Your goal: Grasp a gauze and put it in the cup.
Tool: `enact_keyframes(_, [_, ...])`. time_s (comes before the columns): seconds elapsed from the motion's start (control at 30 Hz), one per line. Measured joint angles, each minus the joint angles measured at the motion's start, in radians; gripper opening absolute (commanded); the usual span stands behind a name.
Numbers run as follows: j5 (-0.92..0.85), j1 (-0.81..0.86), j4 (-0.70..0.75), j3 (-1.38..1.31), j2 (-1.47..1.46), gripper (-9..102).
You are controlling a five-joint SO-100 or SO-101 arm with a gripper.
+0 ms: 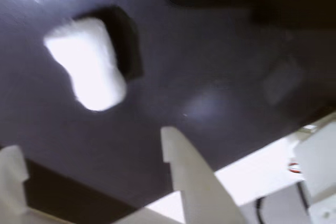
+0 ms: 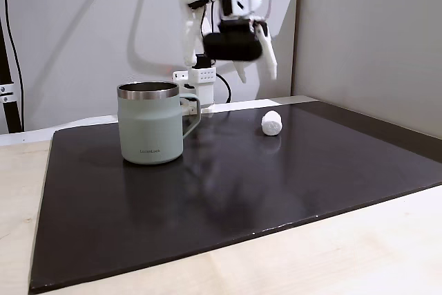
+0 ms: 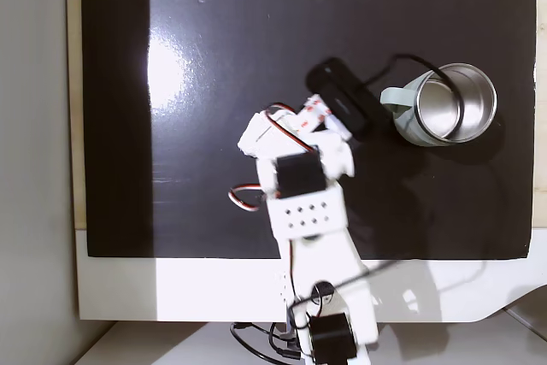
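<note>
Hanging well above the mat, gripper (image 2: pixel 257 74) spread open, holding nothing; gauze (image 1: pixel 87 62) lying flat, long axis running 11-to-5 in the wrist view.

In the wrist view the gauze (image 1: pixel 86 61) is a blurred white blob with no texture, and the gripper (image 1: pixel 92 153) fingers are cut off by the bottom edge. In a fixed view the cup (image 2: pixel 152 124) lettering is too small to read.
</note>
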Motion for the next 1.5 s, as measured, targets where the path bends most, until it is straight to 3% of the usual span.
enact_keyframes(1.07, [0.041,-0.114,-0.364,0.181,-0.350,29])
enact_keyframes(1.2, [0.057,-0.104,-0.377,0.181,-0.354,22])
enact_keyframes(1.4, [0.071,-0.114,-0.393,0.181,-0.356,0])
enact_keyframes(1.5, [0.084,-0.114,-0.400,0.181,-0.357,0])
